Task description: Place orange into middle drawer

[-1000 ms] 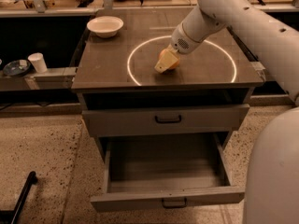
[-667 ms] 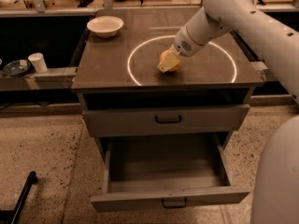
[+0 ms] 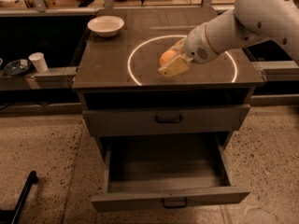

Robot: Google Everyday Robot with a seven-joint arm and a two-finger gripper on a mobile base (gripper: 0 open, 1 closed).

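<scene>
We count one orange, pinched between the fingers of our one gripper over the cabinet top, inside its white ring. Of two handled drawers, the upper drawer is closed and the middle drawer stands open. One white bowl sits back-left.

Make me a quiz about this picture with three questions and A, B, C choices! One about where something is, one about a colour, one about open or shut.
1. Where is the orange?
A on the floor
B in the tool, above the cabinet top
C under the cabinet

2. What colour is the bowl?
A white
B blue
C red

3. The lower drawer is:
A shut
B open
C taken away

Answers: 1 B, the tool is closed around the orange over the top; 2 A, the bowl is plainly white; 3 B, the drawer is pulled out and you can see inside.
</scene>
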